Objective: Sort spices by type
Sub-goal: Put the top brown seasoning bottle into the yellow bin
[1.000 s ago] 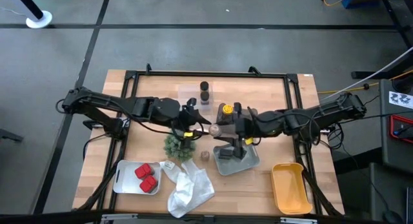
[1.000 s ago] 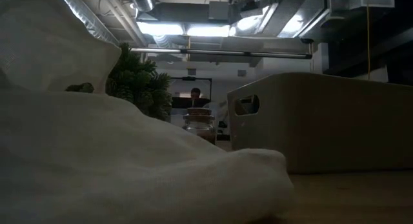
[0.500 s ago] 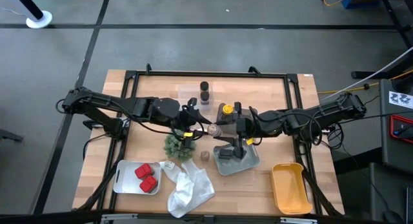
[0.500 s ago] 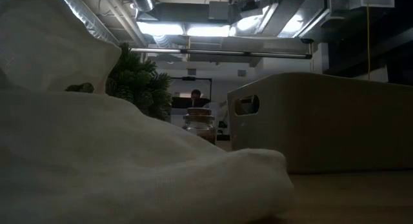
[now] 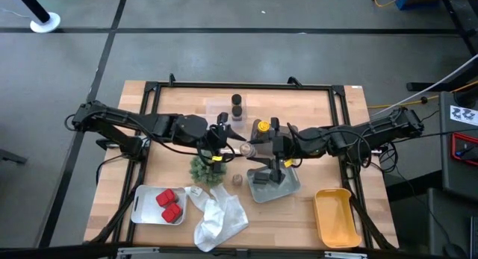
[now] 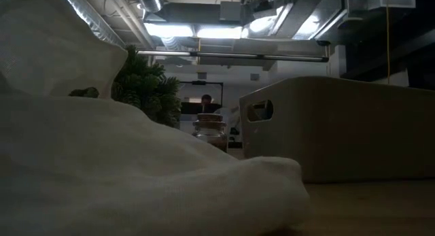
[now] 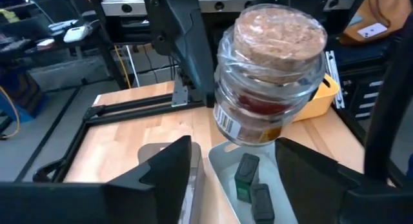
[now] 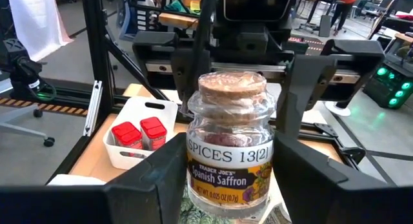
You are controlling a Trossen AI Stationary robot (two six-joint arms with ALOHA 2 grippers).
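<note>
A small glass saffron jar with a cork top hangs above the table's middle. My right gripper is shut on it, reaching in from the right. My left gripper comes from the left and is open. Its fingers stand on either side of the jar's top, with a gap showing. Two dark brown jars stand at the far middle and a yellow-capped jar stands under the arms. Red packets lie in a white tray. Dark grey blocks lie in a grey tray. My right gripper pinches the jar's glass body at label height between its two fingers, one on each side. The fingers come in about level from the table's right. The jar sits upright with its cork top up, lifted clear of the table.
A green plant and a crumpled white bag lie near the front middle; the bag fills the low view's foreground. Another cork-topped jar stands beside the grey tray. A yellow tray sits at the front right.
My left gripper has rolled a little at the wrist and its fingers now stand wider around the jar's top. The jar has stayed where it was, in my right gripper.
</note>
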